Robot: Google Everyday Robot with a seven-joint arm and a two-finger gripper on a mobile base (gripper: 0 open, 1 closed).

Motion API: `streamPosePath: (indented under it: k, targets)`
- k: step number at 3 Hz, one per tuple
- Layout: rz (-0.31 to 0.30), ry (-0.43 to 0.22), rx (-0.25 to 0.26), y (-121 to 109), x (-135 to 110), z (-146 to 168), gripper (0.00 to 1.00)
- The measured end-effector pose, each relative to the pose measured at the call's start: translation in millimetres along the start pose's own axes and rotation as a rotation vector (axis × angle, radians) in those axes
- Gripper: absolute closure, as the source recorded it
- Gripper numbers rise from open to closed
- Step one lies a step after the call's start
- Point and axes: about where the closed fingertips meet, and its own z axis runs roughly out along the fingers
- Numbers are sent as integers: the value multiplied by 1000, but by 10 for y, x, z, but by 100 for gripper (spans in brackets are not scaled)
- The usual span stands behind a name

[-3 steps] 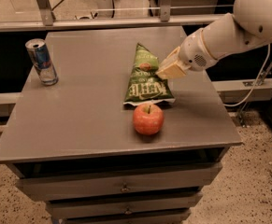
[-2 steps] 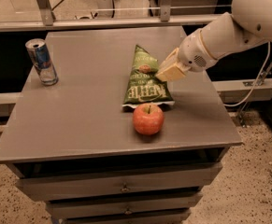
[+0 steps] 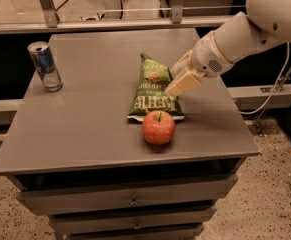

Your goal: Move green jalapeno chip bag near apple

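The green jalapeno chip bag lies flat on the grey table, with its white lettering toward the front. Its front edge touches the apple, which stands just in front of it, red-orange with a short stem. My gripper comes in from the right on a white arm and hovers at the bag's right edge, about mid-length. Its cream fingers stand apart with nothing between them.
A blue-and-silver drink can stands at the table's far left. The table's right edge is just beyond the gripper. Drawers sit under the tabletop. A rail and glass run behind the table.
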Motion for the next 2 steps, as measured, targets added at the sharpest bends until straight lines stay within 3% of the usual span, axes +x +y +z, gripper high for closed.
streamPosePath:
  k: [1, 2]
  targets:
    - [-7, 11, 21, -53, 18, -31, 0]
    - [-10, 18, 109, -238, 94, -249, 0]
